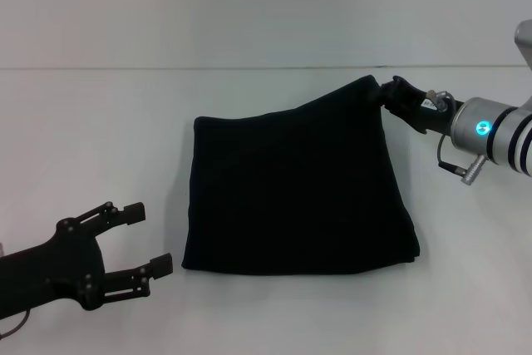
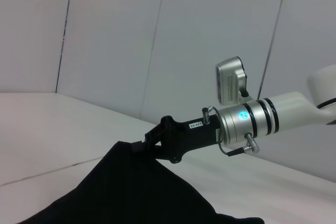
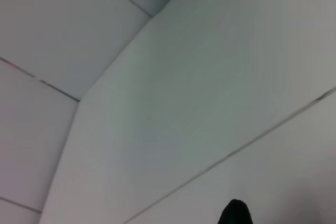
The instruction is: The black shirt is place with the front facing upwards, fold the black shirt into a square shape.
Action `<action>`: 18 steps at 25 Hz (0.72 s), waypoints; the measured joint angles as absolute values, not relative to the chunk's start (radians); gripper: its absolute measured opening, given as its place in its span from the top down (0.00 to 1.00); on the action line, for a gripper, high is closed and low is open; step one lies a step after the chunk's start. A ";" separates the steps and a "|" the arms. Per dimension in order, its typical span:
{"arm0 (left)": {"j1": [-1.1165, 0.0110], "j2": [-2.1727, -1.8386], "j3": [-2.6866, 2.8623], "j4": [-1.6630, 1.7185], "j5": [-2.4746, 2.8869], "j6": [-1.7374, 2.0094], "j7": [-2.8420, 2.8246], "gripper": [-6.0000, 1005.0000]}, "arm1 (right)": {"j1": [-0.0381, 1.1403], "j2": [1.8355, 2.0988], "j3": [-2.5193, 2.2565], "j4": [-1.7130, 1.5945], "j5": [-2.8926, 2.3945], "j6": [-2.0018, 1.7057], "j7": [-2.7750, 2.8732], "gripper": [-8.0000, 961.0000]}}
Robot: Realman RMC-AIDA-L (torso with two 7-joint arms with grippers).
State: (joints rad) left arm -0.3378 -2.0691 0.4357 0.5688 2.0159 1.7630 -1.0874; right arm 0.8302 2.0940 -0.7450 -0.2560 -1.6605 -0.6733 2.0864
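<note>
Black shirt (image 1: 295,193) folded squarish (far-rt corner lifted); right pincer (image 1: 384,91) pinches it, left pincer (image 1: 148,240) agape.

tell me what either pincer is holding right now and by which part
The right pincer is shut on the black shirt, pinching its far right corner and lifting it off the table. The left pincer is open and holds nothing.

You will find no readable text here. The right gripper (image 2: 137,147) carries a small white label (image 2: 192,125) on its black body; its characters cannot be made out. The black shirt (image 1: 295,193) shows no lettering.
</note>
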 joint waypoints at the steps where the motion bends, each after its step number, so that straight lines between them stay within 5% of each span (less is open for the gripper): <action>1: -0.338 -2.070 0.436 0.568 2.016 1.762 -1.087 0.07 | 0.830 2.095 -0.746 -0.255 -1.660 -0.663 2.086 0.91; 18: -0.342 -2.078 0.412 0.544 2.008 1.724 -1.088 0.07 | 0.782 2.094 -0.733 -0.270 -1.595 -0.653 2.033 0.80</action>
